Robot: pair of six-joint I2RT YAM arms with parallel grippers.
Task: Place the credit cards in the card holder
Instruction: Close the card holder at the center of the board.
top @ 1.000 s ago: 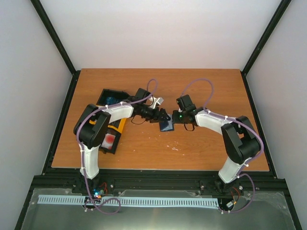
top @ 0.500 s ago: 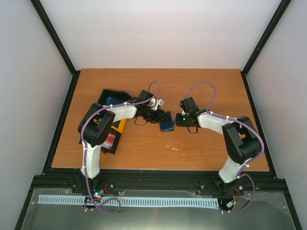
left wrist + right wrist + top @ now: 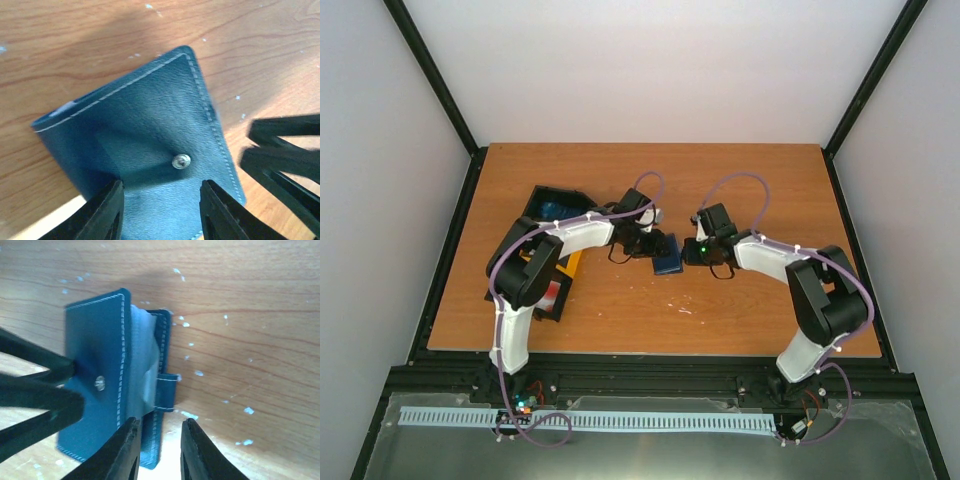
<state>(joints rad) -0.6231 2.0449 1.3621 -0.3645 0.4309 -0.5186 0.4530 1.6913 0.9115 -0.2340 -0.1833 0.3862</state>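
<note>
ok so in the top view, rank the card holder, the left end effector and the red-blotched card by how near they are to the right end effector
From the right end effector:
1. card holder, at its fingertips, mid-table
2. left end effector, just past the holder, on its far side
3. red-blotched card, far left, in the black-and-yellow tray

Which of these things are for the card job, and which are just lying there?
For the job:
- card holder
- white card with red blotch
- something blue in the tray's far compartment, likely a card

Just lying about:
- black-and-yellow tray, which only holds the cards
- wooden table
</note>
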